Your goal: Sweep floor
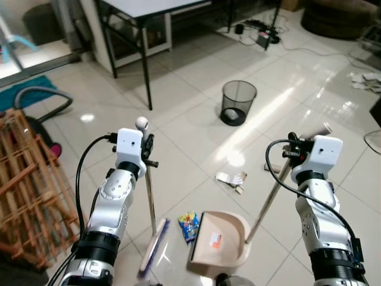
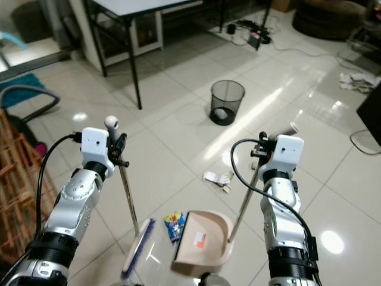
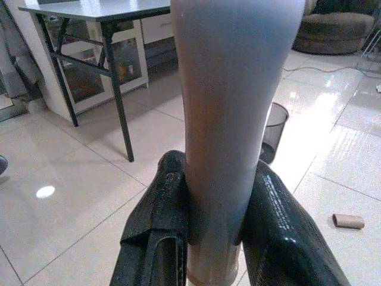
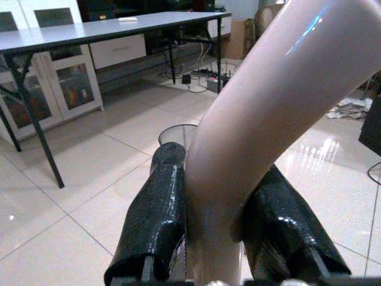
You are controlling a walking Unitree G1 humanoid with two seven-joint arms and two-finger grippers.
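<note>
My left gripper [image 1: 147, 156] is shut on the thin handle of a broom [image 1: 149, 199], whose purple-bristled head [image 1: 154, 247] rests on the tiles. My right gripper [image 1: 293, 156] is shut on the slanted handle of a pink dustpan [image 1: 220, 238], which lies flat on the floor just right of the broom head. A small colourful wrapper [image 1: 189, 224] lies between broom head and pan. Crumpled white paper [image 1: 231, 179] sits a little farther out, and a cardboard tube [image 1: 272, 168] lies near the dustpan handle. In each wrist view, two black fingers [image 3: 156, 238] [image 4: 156, 221] clamp a pale handle.
A black mesh wastebasket [image 1: 238, 102] stands on the tiles ahead. A black-legged table [image 1: 143, 36] is at the back left. A wooden rack [image 1: 27, 190] and a vacuum hose [image 1: 44, 98] are on the left. Cables and a power strip [image 1: 262, 33] lie at the back.
</note>
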